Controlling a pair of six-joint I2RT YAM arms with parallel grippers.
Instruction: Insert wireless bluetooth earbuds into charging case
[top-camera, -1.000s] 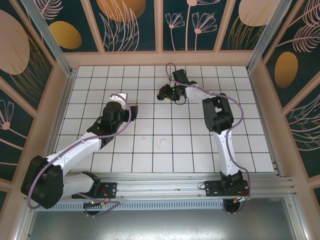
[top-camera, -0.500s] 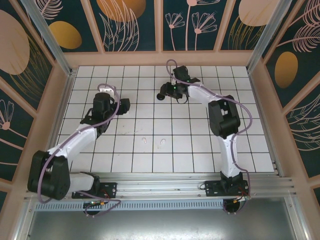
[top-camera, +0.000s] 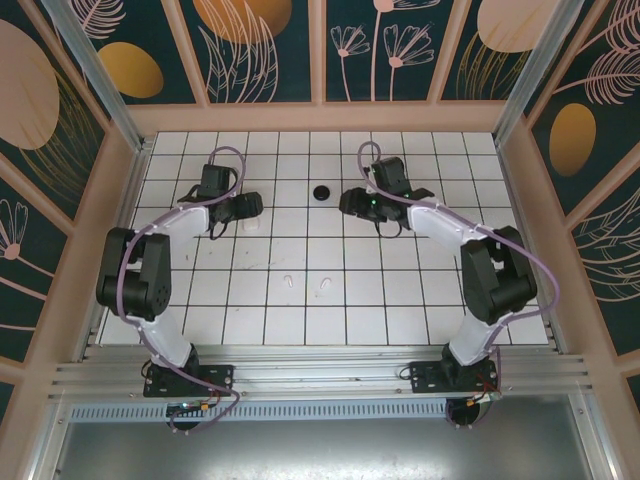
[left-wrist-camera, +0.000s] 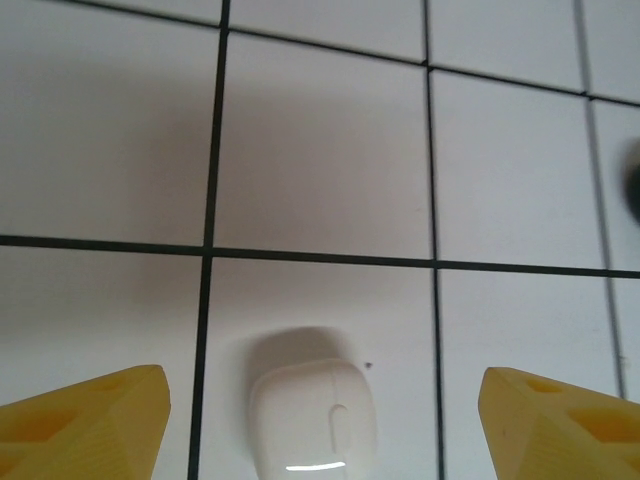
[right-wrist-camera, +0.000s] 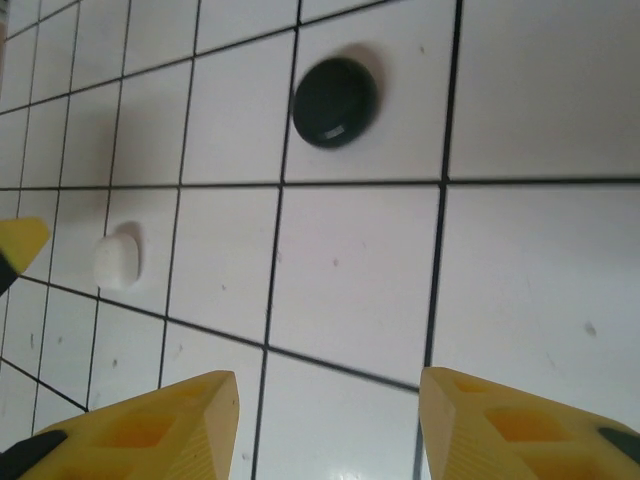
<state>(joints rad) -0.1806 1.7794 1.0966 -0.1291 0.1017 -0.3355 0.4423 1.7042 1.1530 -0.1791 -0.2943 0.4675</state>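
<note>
Top view, table: white tiled table (top-camera: 400, 300) inside a walled pen, both arms reaching toward the far half.
Top view, earbuds: two white earbuds, one (top-camera: 288, 281) left of the other (top-camera: 327, 284), lie side by side but apart on the near-centre tiles, well apart from both grippers.
Top view, earbud axis: each is a short sliver lying flat, its long axis running roughly near-to-far with a slight slant; which end is the stem is too small to tell.
Top view, cases: a white case (top-camera: 252, 225) sits far-left and a round black case (top-camera: 321, 192) sits far-centre.
Top view, left gripper: the left gripper (top-camera: 247, 207) hangs just beside the white case, on its far side.
Top view, right gripper: the right gripper (top-camera: 349, 203) is just to the right of the black case, not touching it.

Left wrist view, gripper: the left gripper (left-wrist-camera: 322, 425) has its yellow fingertips (left-wrist-camera: 90, 420) spread wide.
Left wrist view, case: the white case (left-wrist-camera: 313, 415) stands between the tips with its lid closed, clear of both.

Right wrist view, gripper: the right gripper (right-wrist-camera: 330, 425) has its yellow fingertips (right-wrist-camera: 150, 425) apart, bare tile between them.
Right wrist view, cases: the black case (right-wrist-camera: 336, 102) lies ahead, lid closed; the white case (right-wrist-camera: 118, 261) sits further left.
</note>
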